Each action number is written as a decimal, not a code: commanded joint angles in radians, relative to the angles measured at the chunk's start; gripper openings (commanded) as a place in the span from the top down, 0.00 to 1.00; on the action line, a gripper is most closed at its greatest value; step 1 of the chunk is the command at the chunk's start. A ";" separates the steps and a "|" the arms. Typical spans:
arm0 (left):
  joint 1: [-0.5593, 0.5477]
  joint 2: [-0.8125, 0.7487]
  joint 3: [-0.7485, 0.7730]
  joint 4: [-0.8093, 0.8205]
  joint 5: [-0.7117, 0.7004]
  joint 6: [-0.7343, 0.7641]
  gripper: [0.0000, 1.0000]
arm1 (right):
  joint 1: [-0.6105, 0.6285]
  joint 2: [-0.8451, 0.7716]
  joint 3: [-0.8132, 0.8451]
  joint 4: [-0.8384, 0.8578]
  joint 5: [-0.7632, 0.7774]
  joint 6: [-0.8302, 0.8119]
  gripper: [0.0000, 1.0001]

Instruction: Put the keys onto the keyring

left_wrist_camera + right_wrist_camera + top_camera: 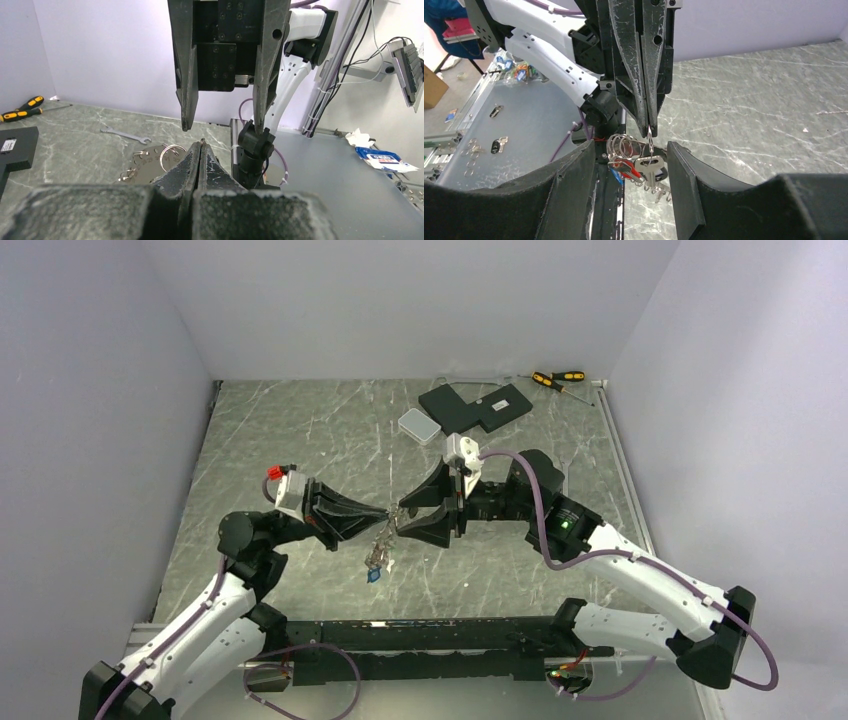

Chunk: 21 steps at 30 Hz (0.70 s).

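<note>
My left gripper (388, 512) is shut, its tips (201, 145) pinching a thin wire ring (650, 144). From that ring hangs a bunch of keys (650, 167) with silver, red and blue heads, above the table (300, 430). The flat silver keyring (145, 162), with small rim holes and wire loops, shows just left of my left fingers. My right gripper (405, 517) faces the left one. It is open, its fingers (684, 190) standing either side of the hanging keys without touching them. A blue tag (374, 576) dangles lowest.
A silver wrench (125, 134) lies beyond the keyring. At the back are black blocks (475, 405), a small white box (418, 424) and orange-and-black screwdrivers (558, 380). White walls enclose the table on three sides.
</note>
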 commanded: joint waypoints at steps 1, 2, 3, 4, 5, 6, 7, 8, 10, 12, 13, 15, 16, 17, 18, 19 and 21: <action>0.005 -0.013 0.022 0.124 -0.028 -0.030 1.00 | -0.003 0.009 -0.001 0.062 -0.030 0.014 0.42; 0.004 -0.011 0.021 0.128 -0.028 -0.033 1.00 | -0.004 0.013 -0.003 0.062 -0.033 0.015 0.42; 0.004 -0.009 0.019 0.135 -0.027 -0.035 1.00 | -0.003 0.017 -0.005 0.065 -0.035 0.015 0.42; 0.005 -0.007 0.017 0.138 -0.025 -0.039 1.00 | -0.003 0.019 -0.005 0.064 -0.035 0.015 0.51; 0.004 -0.006 0.017 0.140 -0.025 -0.040 1.00 | -0.003 0.020 -0.005 0.063 -0.035 0.015 0.61; 0.004 -0.006 0.015 0.142 -0.026 -0.040 1.00 | -0.004 0.021 -0.005 0.065 -0.034 0.014 0.64; 0.004 -0.004 0.014 0.146 -0.026 -0.042 1.00 | -0.003 0.022 -0.005 0.065 -0.034 0.012 0.66; 0.005 -0.004 0.014 0.149 -0.028 -0.041 1.00 | -0.003 0.022 -0.004 0.064 -0.032 0.011 0.69; 0.005 -0.004 0.013 0.150 -0.031 -0.042 1.00 | -0.003 0.022 -0.002 0.059 -0.027 0.005 0.74; 0.004 -0.004 0.010 0.156 -0.032 -0.044 1.00 | -0.004 0.024 0.000 0.051 -0.025 0.002 0.77; 0.004 -0.004 0.009 0.158 -0.033 -0.047 1.00 | -0.003 0.025 0.000 0.050 -0.026 0.003 0.78; 0.004 -0.004 0.007 0.163 -0.034 -0.049 1.00 | -0.003 0.028 -0.002 0.052 -0.030 0.004 0.83; 0.004 -0.004 0.007 0.164 -0.034 -0.050 1.00 | -0.003 0.030 -0.002 0.054 -0.033 0.006 0.84; 0.004 -0.003 0.005 0.164 -0.035 -0.051 1.00 | -0.003 0.032 -0.003 0.056 -0.036 0.007 0.86; 0.004 -0.004 0.005 0.164 -0.036 -0.051 1.00 | -0.003 0.035 -0.002 0.056 -0.038 0.008 0.87; 0.004 -0.004 0.005 0.164 -0.035 -0.051 1.00 | -0.003 0.037 -0.001 0.058 -0.039 0.009 0.89; 0.004 -0.005 0.006 0.164 -0.037 -0.051 1.00 | -0.003 0.042 0.003 0.066 -0.047 0.012 0.94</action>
